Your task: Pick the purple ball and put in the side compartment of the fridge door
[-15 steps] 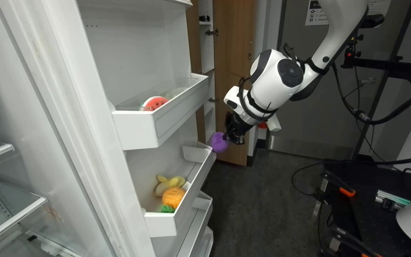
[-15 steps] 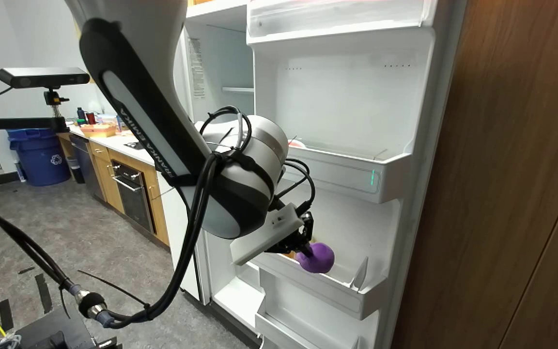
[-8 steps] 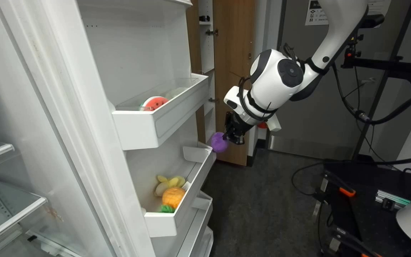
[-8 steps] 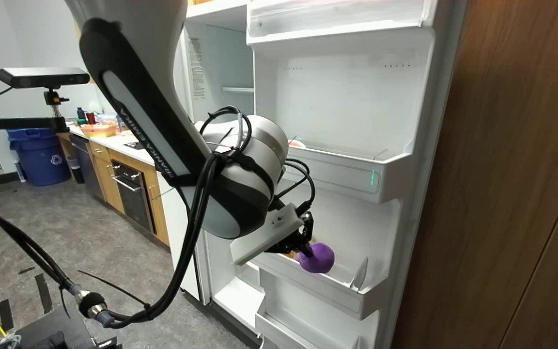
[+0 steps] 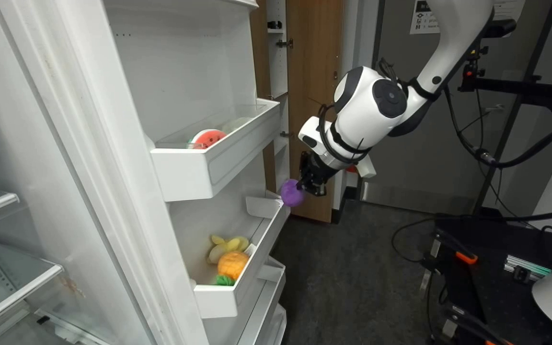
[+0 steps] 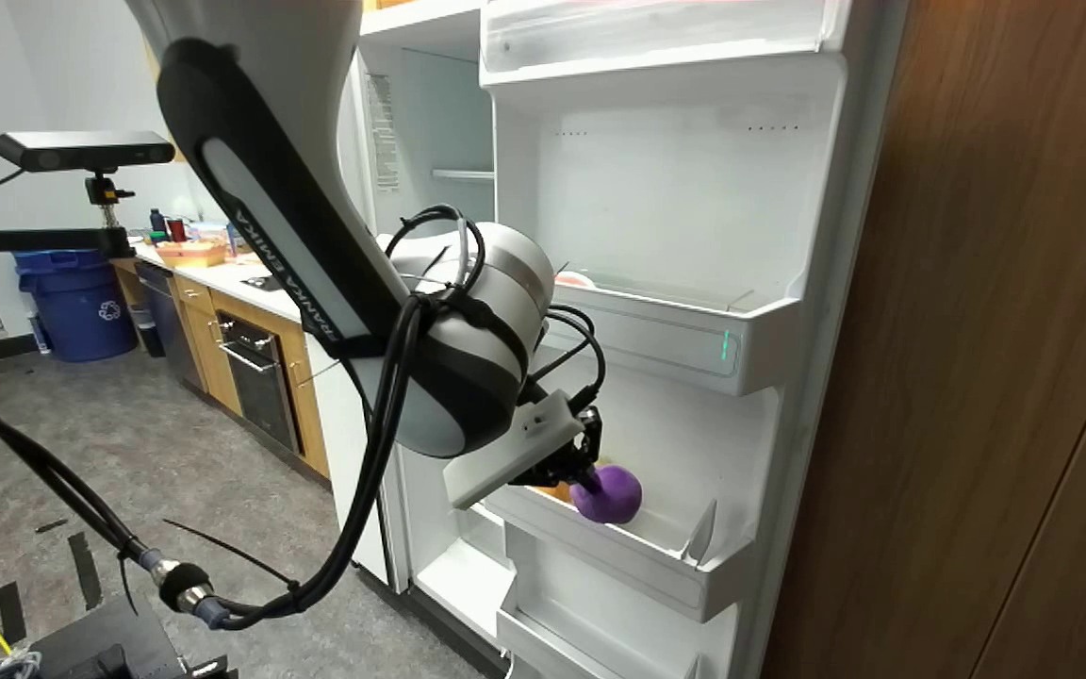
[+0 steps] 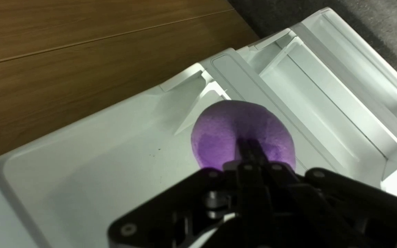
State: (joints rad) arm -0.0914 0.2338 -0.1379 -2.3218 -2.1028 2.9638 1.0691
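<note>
You have the purple ball (image 7: 211,134) pinched in your gripper (image 6: 592,483), near the front of the side compartment (image 6: 637,566); whether they touch, you can't tell. Inside that compartment lie an orange toy (image 5: 233,265) and some yellow toy fruit (image 5: 233,245). In the bin (image 5: 242,154) one tier up sits a watermelon slice (image 5: 210,138). The fridge door (image 6: 666,198) stands open beside a wooden panel (image 6: 995,283).

Side compartment (image 6: 647,566) common to all three views.
In an exterior view, fridge door (image 5: 180,76) slantwise, nine o'clock. In an exterior view, from behind near arm (image 6: 260,189) at ten o'clock, facing door. Wrist view close, downward over claw (image 7: 250,148).
</note>
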